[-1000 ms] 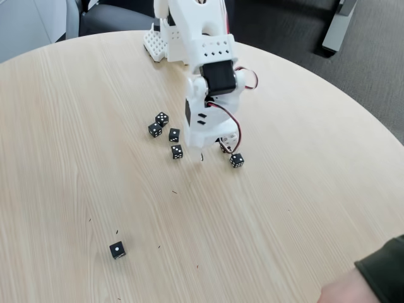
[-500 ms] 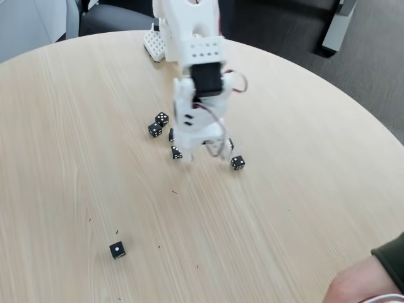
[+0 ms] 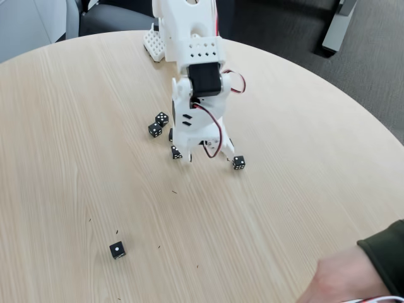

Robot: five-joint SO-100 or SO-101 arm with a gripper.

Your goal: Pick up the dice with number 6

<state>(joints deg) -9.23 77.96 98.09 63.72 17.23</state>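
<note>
Several small black dice with white pips lie in a loose cluster mid-table in the fixed view: one at the back (image 3: pixel 162 118), one beside it (image 3: pixel 154 130), one to the right (image 3: pixel 238 163). Two more (image 3: pixel 171 134) (image 3: pixel 175 152) are partly covered by the white arm. The pips are too small to tell which is the dice with number 6. My gripper (image 3: pixel 203 155) points down at the table between the cluster and the right-hand die. Its jaws stand apart with bare table between them, and the fingertip on the left in the view is right beside the partly hidden front die.
A lone black die showing one pip (image 3: pixel 117 250) lies at the front left. A person's hand (image 3: pixel 341 281) with a dark green sleeve (image 3: pixel 385 246) rests at the table's front right edge. The round wooden table (image 3: pixel 76 158) is surrounded by dark floor.
My gripper has swung left in the view, from beside the right-hand die to the edge of the cluster, now covering parts of two dice. The person's hand has shifted a little.
</note>
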